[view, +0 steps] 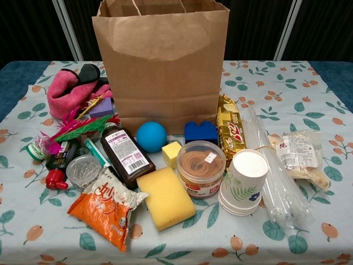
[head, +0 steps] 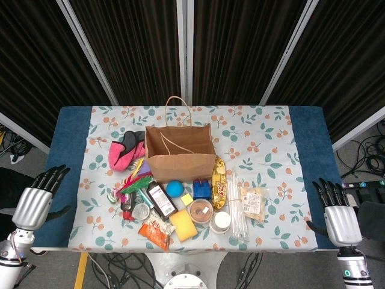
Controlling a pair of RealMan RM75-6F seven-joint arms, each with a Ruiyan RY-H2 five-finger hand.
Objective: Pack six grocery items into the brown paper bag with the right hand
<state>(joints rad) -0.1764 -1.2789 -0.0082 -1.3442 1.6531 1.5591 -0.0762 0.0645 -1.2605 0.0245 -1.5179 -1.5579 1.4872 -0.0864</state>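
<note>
While both arms sit at the outer edges of the table [head: 301, 129], we record the right hand [head: 334, 208] off the right border with its dark fingers spread apart and nothing in its grasp; the left hand [head: 37, 195] lies off the left border in the same condition, fingers apart and holding nothing. Neither hand appears in the chest view. We locate the brown paper bag [view: 165, 66] upright at the middle of the floral tablecloth [head: 264, 141], mouth open, its handles raised above the rim. We find the grocery items grouped in front of the bag and to its sides. At the left, a pink cloth [view: 63, 91] lies beside the bag, with coloured feathers [view: 77, 128] just in front of it. A dark bottle [view: 126, 156] with a purple label lies flat next to a blue ball [view: 151, 136], and the ball rests close to the bag's front face. An orange snack packet [view: 107, 212] and a yellow sponge [view: 165, 199] occupy the near edge of the group. A round tub of rubber bands [view: 201, 168] touches a stack of paper cups [view: 242, 182] standing on end. A blue block [view: 201, 132] sits behind the tub, a gold snack packet [view: 230, 130] runs alongside it, and a clear sleeve [view: 270, 171] and a bagged food pack [view: 300, 157] lie further right.
</note>
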